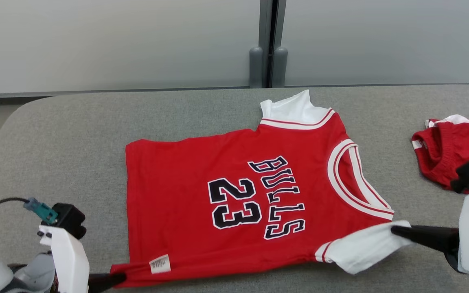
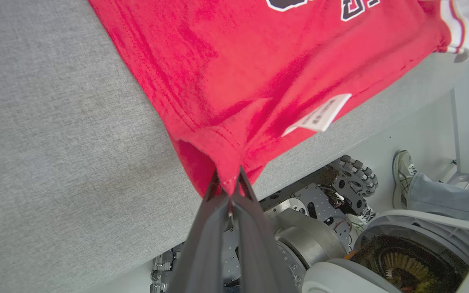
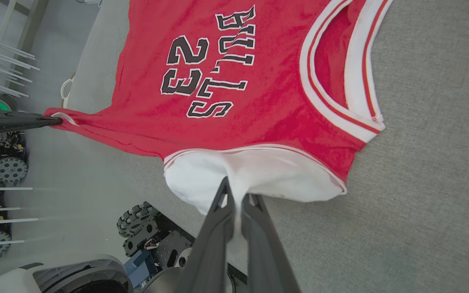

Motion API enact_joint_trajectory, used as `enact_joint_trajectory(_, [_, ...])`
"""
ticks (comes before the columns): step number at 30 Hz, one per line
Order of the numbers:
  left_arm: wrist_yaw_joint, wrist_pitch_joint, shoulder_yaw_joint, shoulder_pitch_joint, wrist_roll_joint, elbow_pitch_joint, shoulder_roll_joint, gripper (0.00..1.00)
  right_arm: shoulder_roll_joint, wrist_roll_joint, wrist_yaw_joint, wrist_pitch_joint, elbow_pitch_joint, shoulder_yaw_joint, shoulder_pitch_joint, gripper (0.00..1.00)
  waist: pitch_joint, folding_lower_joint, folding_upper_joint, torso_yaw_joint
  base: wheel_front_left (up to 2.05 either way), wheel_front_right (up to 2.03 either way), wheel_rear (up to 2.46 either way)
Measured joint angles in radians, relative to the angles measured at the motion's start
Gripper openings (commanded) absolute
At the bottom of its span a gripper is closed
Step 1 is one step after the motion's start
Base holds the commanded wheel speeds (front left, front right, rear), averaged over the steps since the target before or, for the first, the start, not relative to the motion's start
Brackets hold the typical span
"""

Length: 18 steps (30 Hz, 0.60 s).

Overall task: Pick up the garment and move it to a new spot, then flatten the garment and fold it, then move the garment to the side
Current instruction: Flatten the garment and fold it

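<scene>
Garment (image 1: 234, 195) lies on grey fabric table (image 1: 75, 134) before pale wall (image 1: 116, 40).

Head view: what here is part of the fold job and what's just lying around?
In the job: red short-sleeved jersey T-shirt with white sleeves, spread on the grey fabric table; left gripper shut on its hem corner; right gripper shut on its white sleeve.
Lying about: small red-and-white cloth bundle at the table's right.
</scene>
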Motion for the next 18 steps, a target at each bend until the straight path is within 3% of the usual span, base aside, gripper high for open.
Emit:
enact_joint_trajectory(11, [-0.041,0.219,0.047,-0.188,-0.113,0.156,-0.096,0.0,0.159,0.104,0.0,0.206,0.311,-0.009,-0.221,0.0,0.126,0.0,0.0,0.032,0.0,0.0,0.0])
enact_joint_trajectory(18, [-0.06,0.249,0.069,-0.252,-0.131,0.283,-0.165,0.0,0.262,0.109,0.0,0.258,0.475,0.002,-0.298,0.0,0.166,0.0,0.0,0.054,0.0,0.0,0.0])
